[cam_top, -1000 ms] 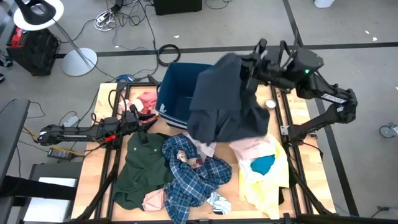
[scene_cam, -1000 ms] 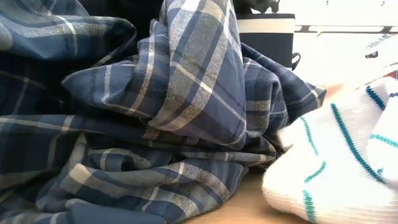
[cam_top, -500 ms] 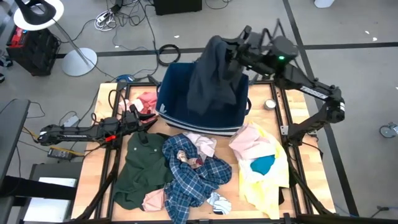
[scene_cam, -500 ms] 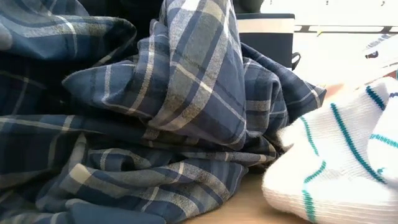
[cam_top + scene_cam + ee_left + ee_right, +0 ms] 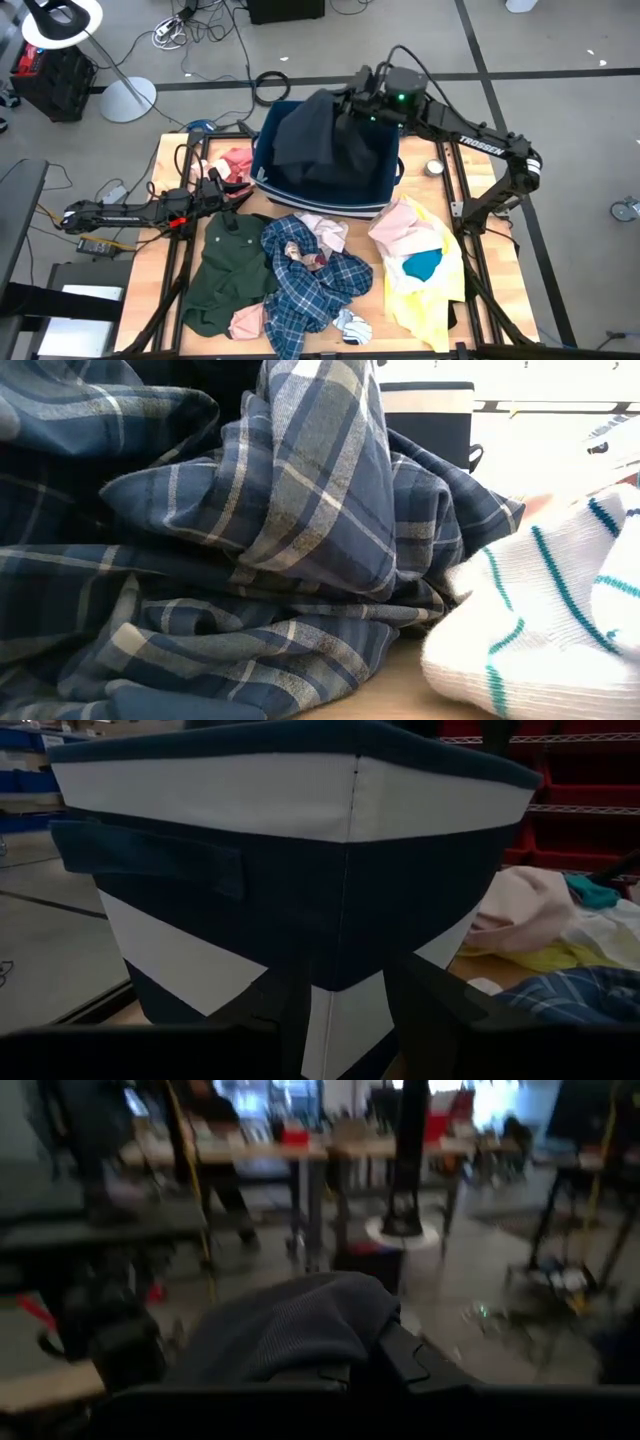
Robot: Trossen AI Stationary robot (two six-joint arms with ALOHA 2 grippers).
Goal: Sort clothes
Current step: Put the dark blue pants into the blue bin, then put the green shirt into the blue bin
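Clamped on the black top [image 5: 322, 140], right gripper [image 5: 352, 104] fingers [image 5: 415, 1363], above the far right part of the navy bin [image 5: 265, 140]; dark cloth bunched between them in the right wrist view [image 5: 290, 1325]. Top draped down into the bin, filling most of its opening, with a fold lying over the far rim. Set apart, left gripper [image 5: 222, 188] fingers [image 5: 290, 1005], low over the table [image 5: 175, 150] just left of the bin's near left corner, holding nothing; blue and white bin wall [image 5: 250, 850] close ahead in the left wrist view. Behind that gripper, against the bin's left wall, a pink piece [image 5: 235, 160]. Spread at front left, dark green shirt [image 5: 225, 265]. Heaped at front centre, blue plaid shirt [image 5: 315, 280], touching the green shirt's right edge, and filling most of the low view [image 5: 250, 540]. At the plaid shirt's near right, white sock with teal stripes [image 5: 352, 325], also at right in the low view [image 5: 540, 610]. At front right, yellow shirt [image 5: 420, 295] with a pale pink piece [image 5: 400, 228] lying on its far end.
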